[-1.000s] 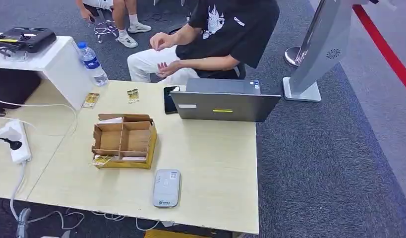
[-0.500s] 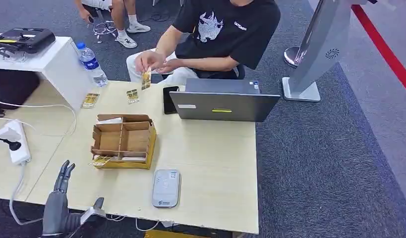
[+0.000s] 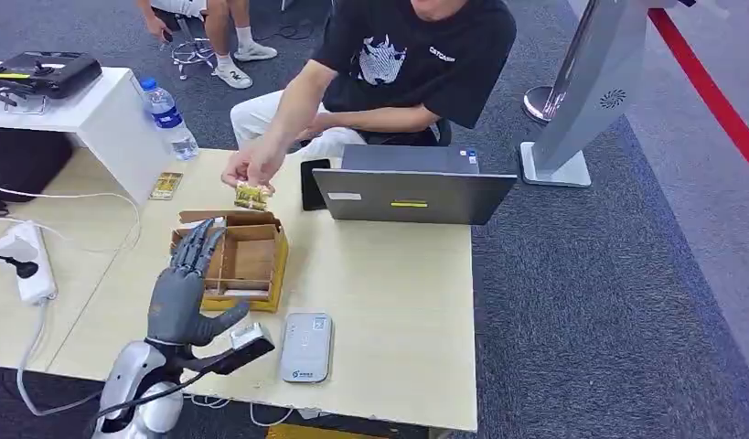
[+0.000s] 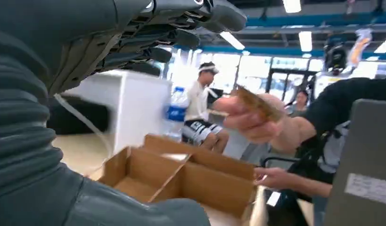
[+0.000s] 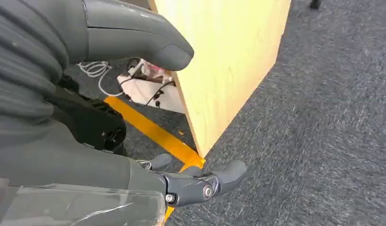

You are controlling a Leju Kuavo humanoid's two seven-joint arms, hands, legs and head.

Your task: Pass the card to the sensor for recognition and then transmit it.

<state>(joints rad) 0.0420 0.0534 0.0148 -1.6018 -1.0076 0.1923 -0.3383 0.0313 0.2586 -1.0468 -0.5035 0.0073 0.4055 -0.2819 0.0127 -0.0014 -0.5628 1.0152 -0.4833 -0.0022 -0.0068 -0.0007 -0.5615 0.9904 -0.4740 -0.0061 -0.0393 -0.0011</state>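
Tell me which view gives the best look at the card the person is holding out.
The head view: the card sits in the person's hand above the cardboard box, beyond the left hand. The left wrist view shows it blurred and edge-on. The right wrist view looks at the table edge and the floor.

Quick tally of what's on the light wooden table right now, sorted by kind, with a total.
Cardboard box: 1
Laptop: 1
Phone: 1
Grey sensor: 1
Water bottle: 1
Cards lying flat: 2
Power strip: 1
Total: 8. A further card is in the person's hand, above the box.
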